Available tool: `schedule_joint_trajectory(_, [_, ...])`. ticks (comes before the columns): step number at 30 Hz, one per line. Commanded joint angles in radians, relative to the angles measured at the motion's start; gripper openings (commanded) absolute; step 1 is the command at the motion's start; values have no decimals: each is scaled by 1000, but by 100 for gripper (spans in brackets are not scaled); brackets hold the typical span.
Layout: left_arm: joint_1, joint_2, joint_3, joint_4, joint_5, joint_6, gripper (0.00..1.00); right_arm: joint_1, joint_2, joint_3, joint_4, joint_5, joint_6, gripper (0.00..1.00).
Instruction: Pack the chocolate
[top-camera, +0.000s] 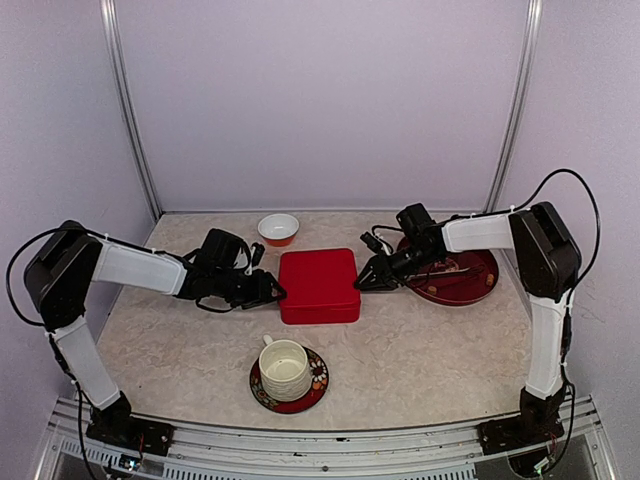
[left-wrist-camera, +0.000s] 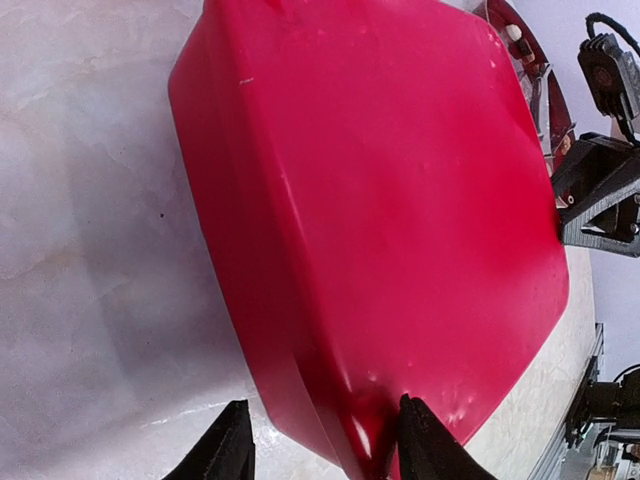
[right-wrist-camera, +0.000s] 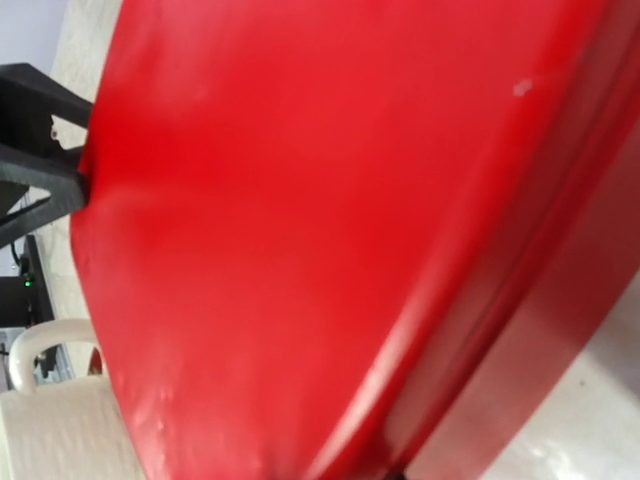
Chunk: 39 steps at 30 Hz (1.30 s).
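A red box (top-camera: 318, 285) with its lid on sits mid-table. The chocolate (top-camera: 489, 280) lies as small pieces on a dark red plate (top-camera: 478, 291) to the right; a white piece (left-wrist-camera: 513, 32) also shows in the left wrist view. My left gripper (top-camera: 272, 291) is open at the box's left edge: one finger (left-wrist-camera: 425, 445) rests on the lid (left-wrist-camera: 400, 200), the other (left-wrist-camera: 225, 450) stands apart beside the box wall. My right gripper (top-camera: 364, 280) is at the box's right edge. Its wrist view is filled by the red box (right-wrist-camera: 300, 220), with the fingers hidden.
Metal tongs (top-camera: 452, 268) lie on the plate. A small white and orange bowl (top-camera: 278, 229) stands behind the box. A white cup (top-camera: 284, 366) on a patterned saucer (top-camera: 316, 390) stands in front of the box. Walls enclose the table on three sides.
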<state>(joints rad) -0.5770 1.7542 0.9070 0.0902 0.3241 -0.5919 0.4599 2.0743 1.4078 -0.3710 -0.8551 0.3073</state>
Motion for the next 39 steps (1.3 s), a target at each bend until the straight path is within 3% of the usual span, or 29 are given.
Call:
schedule_joint_trajectory(1, [5, 13, 55, -22, -25, 25, 47, -1, -29, -23, 4, 58, -16, 31])
schedule_joint_trajectory(13, [13, 97, 190, -87, -43, 73, 58, -33, -8, -40, -26, 147, -64, 32])
schedule_joint_trajectory(25, [-4, 109, 163, -68, -21, 70, 43, 6, -58, -96, 35, 13, -63, 26])
schedule_joint_trajectory(27, [-2, 92, 147, -62, -26, 66, 43, 17, -55, -82, 26, 8, -68, 21])
schedule_joint_trajectory(31, [3, 64, 109, -56, -30, 61, 60, 34, -37, -73, 11, 2, -76, 13])
schedule_joint_trajectory(39, [4, 82, 76, -39, -5, 58, 52, 43, 14, -80, -1, 40, -81, 11])
